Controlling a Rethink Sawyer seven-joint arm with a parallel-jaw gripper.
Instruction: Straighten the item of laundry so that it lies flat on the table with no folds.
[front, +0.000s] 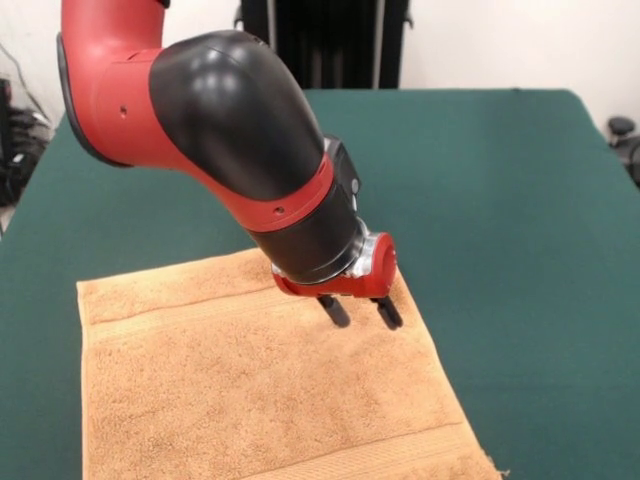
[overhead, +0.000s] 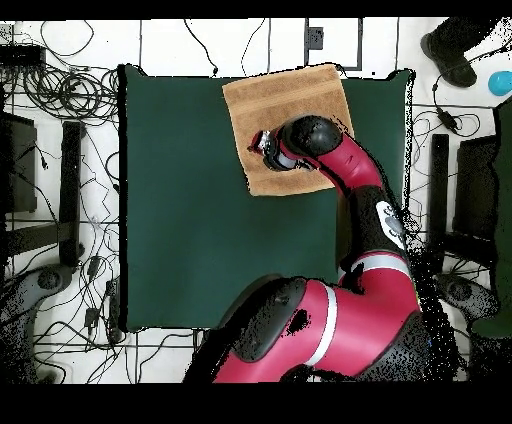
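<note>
Light: bright, even room light is falling on me from above.
Glare: soft white highlights are sitting on my black elbow shell (front: 235, 105).
Shadows: my gripper (front: 361, 314) is casting only a faint shadow on the towel (front: 250, 390).
Focus: the front view is staying sharp across the table (front: 520, 250).

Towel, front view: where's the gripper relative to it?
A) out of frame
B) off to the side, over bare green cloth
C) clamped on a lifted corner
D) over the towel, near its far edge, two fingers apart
D: the gripper hangs over the towel near its far edge, two dark fingers apart with nothing between them; the towel lies spread on the table, no corner lifted.
</note>
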